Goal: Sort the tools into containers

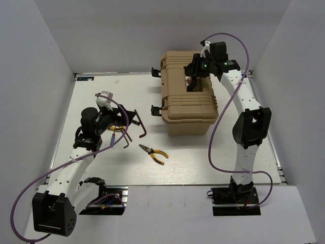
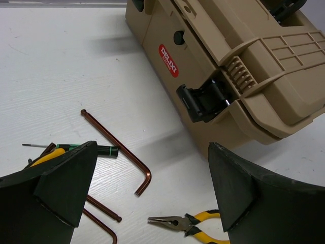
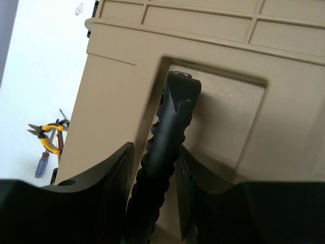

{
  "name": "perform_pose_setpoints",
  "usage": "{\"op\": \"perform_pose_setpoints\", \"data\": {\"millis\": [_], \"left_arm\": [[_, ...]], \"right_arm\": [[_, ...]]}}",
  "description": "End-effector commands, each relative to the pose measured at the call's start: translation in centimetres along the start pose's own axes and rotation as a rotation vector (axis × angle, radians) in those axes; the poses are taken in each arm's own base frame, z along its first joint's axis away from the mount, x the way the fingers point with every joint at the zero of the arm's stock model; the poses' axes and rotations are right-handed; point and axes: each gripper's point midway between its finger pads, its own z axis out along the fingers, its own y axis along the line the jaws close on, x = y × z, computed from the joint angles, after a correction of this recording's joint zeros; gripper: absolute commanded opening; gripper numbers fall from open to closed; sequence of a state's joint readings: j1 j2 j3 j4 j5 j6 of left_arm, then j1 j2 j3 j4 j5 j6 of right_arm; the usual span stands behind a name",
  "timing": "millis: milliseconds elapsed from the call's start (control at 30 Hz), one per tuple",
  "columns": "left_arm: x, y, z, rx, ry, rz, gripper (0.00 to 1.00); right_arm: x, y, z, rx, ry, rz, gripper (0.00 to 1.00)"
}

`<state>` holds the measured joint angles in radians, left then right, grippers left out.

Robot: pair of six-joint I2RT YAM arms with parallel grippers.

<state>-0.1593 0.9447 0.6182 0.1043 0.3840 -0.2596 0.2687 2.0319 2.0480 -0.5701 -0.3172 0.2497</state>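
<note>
Clamping the toolbox (image 1: 188,124) handle (image 3: 172,112), the right gripper (image 3: 155,155) had jaws closed on it; lid (image 1: 185,96) down. Left gripper (image 2: 152,147) hung open above hex keys (image 2: 119,146); opening step, judged; next likely needs the lid lifted.

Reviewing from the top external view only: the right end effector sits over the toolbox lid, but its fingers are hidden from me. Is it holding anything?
Observer: Yes. The right wrist view shows the right end effector closed on the black handle of the toolbox, one finger on each side.
Reviewer: And the left one?
Observer: The left end effector is open and holds nothing. A hex key lies on the table, seen through the gap.
Reviewer: Any tool I'd miss under that arm?
Observer: A small screwdriver with a green-and-black handle, partly hidden by one finger.
</note>
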Motion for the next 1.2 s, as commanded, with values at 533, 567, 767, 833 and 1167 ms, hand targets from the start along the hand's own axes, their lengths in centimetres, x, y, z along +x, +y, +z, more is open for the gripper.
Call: {"op": "perform_pose_setpoints", "data": {"millis": [533, 567, 767, 833, 1167], "left_arm": [[-1.6, -1.9, 0.6, 0.107, -0.026, 0.006, 0.99], [-1.5, -2.1, 0.9, 0.119, -0.02, -0.019, 0.97], [-2.6, -2.9, 2.8, 0.182, -0.005, -0.078, 0.83], [-3.0, -3.0, 3.3, 0.196, -0.018, -0.084, 0.83], [-3.4, -4.0, 8.6, 0.231, 0.056, -0.134, 0.8]], "right_arm": [[-9.4, 6.6, -10.8, -0.026, -0.307, -0.063, 0.0], [-9.6, 6.3, -11.1, -0.024, -0.314, -0.062, 0.0], [-10.6, 8.0, -14.6, -0.107, -0.352, -0.079, 0.0], [-11.0, 8.4, -15.7, -0.127, -0.372, -0.085, 0.0], [-12.5, 7.7, -19.5, -0.142, -0.438, -0.052, 0.0]]}}
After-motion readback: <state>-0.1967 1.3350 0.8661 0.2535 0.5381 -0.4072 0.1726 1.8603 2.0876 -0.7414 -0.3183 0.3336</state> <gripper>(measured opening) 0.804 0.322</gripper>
